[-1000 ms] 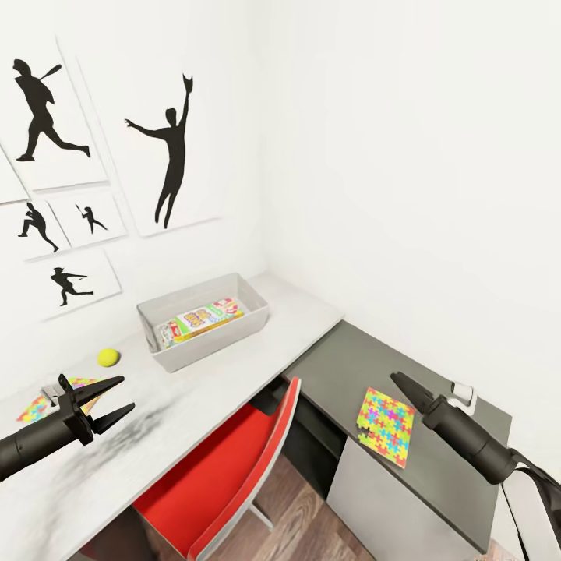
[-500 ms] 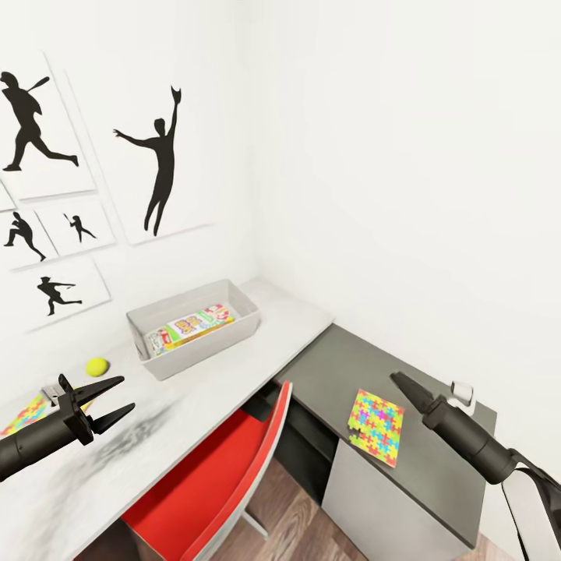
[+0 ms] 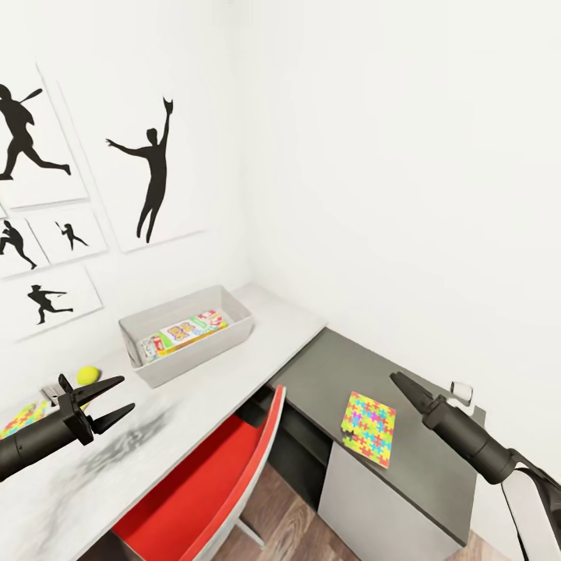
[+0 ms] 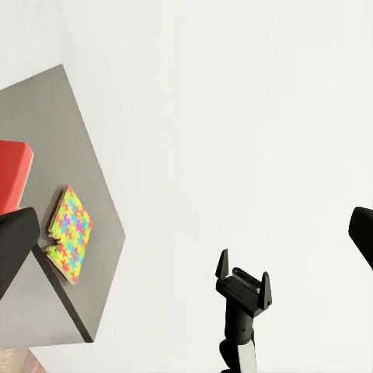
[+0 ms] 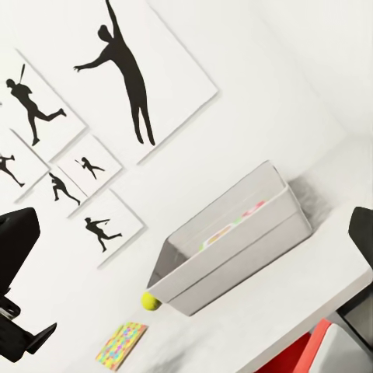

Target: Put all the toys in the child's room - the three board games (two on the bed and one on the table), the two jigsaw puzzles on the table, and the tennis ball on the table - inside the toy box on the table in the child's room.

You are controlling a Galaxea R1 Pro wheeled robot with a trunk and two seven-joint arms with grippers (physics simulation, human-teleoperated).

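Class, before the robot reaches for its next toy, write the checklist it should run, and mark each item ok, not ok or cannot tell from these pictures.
1. Left gripper open, holding nothing: ok.
2. Right gripper open: cannot tell, its fingers look together in the head view.
3. Toy box has room: ok, one board game lies inside.
4. Tennis ball free on the table: ok, beside the box.
5. Jigsaw puzzle on the dark top lies flat and uncovered: ok.
6. All toys boxed: not ok.

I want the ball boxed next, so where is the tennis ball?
In the head view the tennis ball sits on the pale table at left, between the toy box and the left gripper.
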